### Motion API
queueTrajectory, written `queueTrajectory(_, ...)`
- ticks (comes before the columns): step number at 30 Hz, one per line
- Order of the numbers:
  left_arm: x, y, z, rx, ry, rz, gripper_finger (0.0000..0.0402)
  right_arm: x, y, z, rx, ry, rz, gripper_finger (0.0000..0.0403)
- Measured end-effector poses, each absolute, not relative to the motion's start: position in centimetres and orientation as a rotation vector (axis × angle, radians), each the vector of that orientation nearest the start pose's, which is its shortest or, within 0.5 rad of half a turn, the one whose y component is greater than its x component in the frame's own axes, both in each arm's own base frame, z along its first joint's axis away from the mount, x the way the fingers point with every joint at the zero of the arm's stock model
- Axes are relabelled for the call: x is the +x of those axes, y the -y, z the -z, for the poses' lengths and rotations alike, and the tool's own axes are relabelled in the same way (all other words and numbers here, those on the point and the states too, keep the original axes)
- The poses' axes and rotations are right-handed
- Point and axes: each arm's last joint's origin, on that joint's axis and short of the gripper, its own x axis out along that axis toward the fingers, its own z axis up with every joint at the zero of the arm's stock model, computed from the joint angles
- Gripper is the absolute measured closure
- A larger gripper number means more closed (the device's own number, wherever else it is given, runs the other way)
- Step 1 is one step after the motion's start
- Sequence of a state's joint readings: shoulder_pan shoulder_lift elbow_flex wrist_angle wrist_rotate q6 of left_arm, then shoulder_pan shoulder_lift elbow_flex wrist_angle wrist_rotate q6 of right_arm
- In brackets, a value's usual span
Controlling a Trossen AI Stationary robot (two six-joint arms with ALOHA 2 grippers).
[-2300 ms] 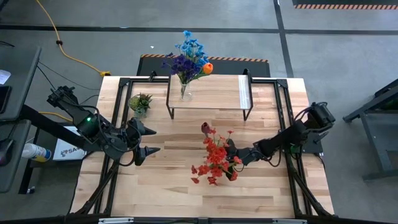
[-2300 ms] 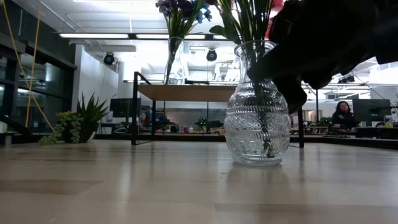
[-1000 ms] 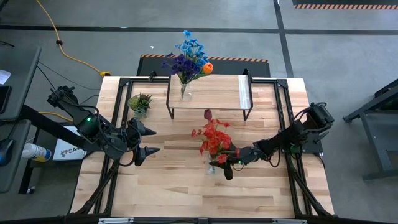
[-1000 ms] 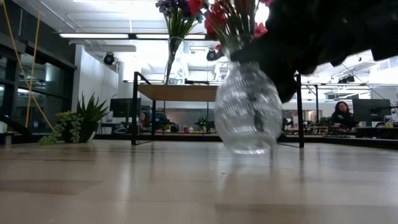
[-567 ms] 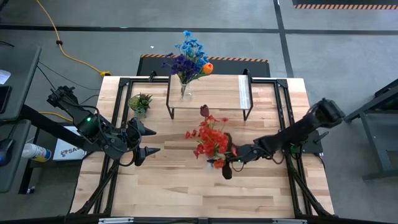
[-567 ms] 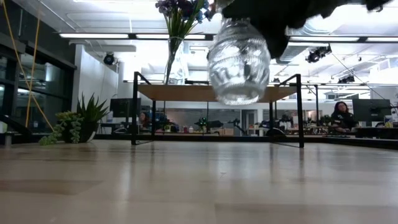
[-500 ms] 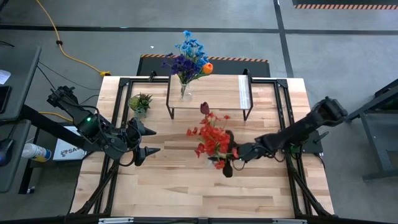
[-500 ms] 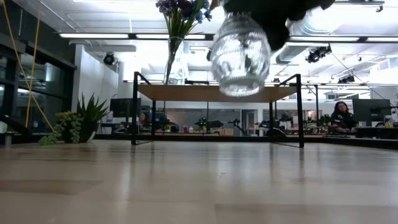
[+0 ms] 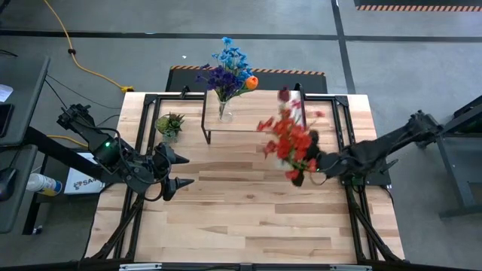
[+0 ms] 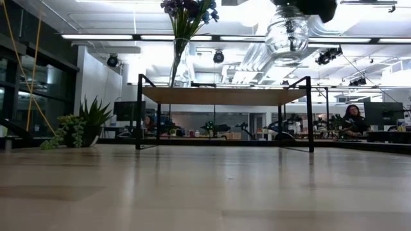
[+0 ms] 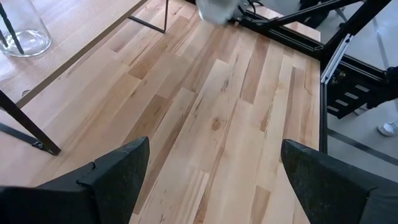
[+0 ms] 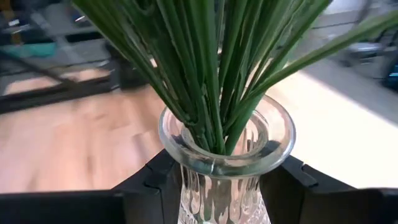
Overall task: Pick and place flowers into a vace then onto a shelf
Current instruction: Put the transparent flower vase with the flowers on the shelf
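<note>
Readable text, high view: a white box on the floor left of the surface carries dark letters, partly hidden by the left arm; only "SA" can be made out.
Readable text, low view: none.
Readable text, left wrist view: none.
Readable text, right wrist view: none.
Labels, brands, numbers on arms, vases, shelf: none legible.
Signs in the room behind: none legible.

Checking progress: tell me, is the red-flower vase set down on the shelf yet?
Not yet. The vase hangs in front of the shelf, clamped at the neck by the right gripper.
</note>
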State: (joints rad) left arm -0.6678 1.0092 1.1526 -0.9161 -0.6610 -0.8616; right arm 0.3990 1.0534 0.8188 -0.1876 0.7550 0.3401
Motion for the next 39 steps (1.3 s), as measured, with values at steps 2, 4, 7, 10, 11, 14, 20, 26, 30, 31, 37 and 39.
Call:
queueTrajectory(2,15.1,9.6,-35.8,-0.359,-0.553,-0.247,0.0007,20.2,-5.9,-30.5,0.100,-0.271,0.460,0.0246)
queueTrajectory(4,15.1,9.6,-35.8,-0.359,-0.553,-0.247,0.0007,19.3,-4.9,-31.2,0.103,-0.254,0.504,0.0246)
queueTrajectory(7,15.1,9.6,-35.8,-0.359,-0.553,-0.247,0.0007,18.4,-3.3,-31.9,0.096,-0.238,0.558,0.0246)
queueTrajectory(10,15.1,9.6,-35.8,-0.359,-0.553,-0.247,0.0007,18.0,-1.8,-32.5,0.088,-0.215,0.610,0.0246)
queueTrajectory(11,15.1,9.6,-35.8,-0.359,-0.553,-0.247,0.0007,17.9,-1.2,-32.6,0.087,-0.208,0.625,0.0246)
queueTrajectory(14,15.1,9.6,-35.8,-0.358,-0.551,-0.249,0.0007,18.1,0.5,-32.8,0.083,-0.209,0.643,0.0246)
queueTrajectory(20,15.1,9.6,-35.8,-0.358,-0.551,-0.250,0.0007,19.4,4.2,-32.5,0.106,-0.217,0.636,0.0246)
queueTrajectory(26,15.1,9.6,-35.8,-0.358,-0.550,-0.249,0.0007,20.7,7.7,-31.6,0.116,-0.222,0.667,0.0246)
queueTrajectory(30,15.1,9.6,-35.8,-0.358,-0.550,-0.250,0.0007,21.4,9.6,-30.5,0.135,-0.262,0.669,0.0246)
queueTrajectory(31,15.1,9.6,-35.8,-0.358,-0.550,-0.250,0.0007,21.6,10.0,-30.2,0.136,-0.277,0.670,0.0246)
queueTrajectory(37,15.1,9.6,-35.8,-0.358,-0.550,-0.250,0.0007,22.3,11.3,-29.4,0.120,-0.294,0.682,0.0246)
queueTrajectory(39,15.1,9.6,-35.8,-0.358,-0.550,-0.250,0.0007,22.3,11.5,-29.4,0.111,-0.291,0.686,0.0246)
